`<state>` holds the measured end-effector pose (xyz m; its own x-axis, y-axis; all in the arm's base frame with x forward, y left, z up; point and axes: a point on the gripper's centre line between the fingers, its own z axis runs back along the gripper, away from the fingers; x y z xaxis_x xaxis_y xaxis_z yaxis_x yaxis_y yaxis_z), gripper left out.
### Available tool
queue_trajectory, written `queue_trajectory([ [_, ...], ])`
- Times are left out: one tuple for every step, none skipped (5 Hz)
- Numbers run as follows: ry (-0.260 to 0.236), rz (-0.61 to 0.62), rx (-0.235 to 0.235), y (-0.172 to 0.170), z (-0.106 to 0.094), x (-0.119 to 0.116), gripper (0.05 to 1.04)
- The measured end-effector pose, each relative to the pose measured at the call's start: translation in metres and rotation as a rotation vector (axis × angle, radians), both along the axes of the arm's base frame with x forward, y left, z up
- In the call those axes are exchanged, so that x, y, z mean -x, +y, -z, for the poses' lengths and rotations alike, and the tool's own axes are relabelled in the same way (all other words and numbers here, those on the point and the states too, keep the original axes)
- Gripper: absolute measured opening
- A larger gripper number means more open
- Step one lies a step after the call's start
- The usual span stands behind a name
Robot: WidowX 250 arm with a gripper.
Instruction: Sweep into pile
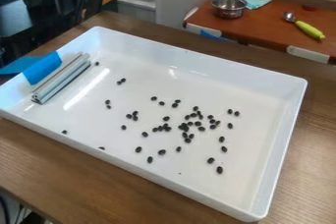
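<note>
Jaws: how far open they are, and whether they have hold of anything, I cannot tell, so which way the beans lie from them has to be left open too; what can be judged is the lie of the scatter itself. Nearest is the wooden worktop [78,174], carrying a white tray [164,175] with raised walls. Just inside its near long wall are two stray black beans, one toward the left and one a little farther along, while a few others lie apart on the near right part of the floor. Beyond these, right of the tray's middle, is the densest knot of black beans [184,127], some touching, with looser ones around it. From there the scatter thins toward the far left corner, where a lone bean lies near the metal bars [62,81], whose long axis runs alongside the left short wall. A blue piece [42,68] laps over that wall beside them. My judgement is that the knot should serve as the pile: strokes would need to run rightward for the left-hand strays, and inward for those at the right and near side. Pressing too hard could send beans rolling outward. Farther back, a reddish-brown bench [263,29] holds a metal pot [228,7], a pale green cloth [253,1] and a green-handled scoop [304,26].
</note>
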<state>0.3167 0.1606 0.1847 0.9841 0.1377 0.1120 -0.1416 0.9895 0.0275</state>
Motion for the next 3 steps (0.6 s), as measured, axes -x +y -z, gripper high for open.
queue_trajectory([
  [0.044, 0.003, 0.026, -0.002, 0.017, 0.003, 1.001],
  [0.011, 0.022, 0.035, -0.005, 0.035, -0.001, 1.001],
  [-0.046, 0.033, 0.021, -0.003, 0.055, -0.004, 1.001],
])
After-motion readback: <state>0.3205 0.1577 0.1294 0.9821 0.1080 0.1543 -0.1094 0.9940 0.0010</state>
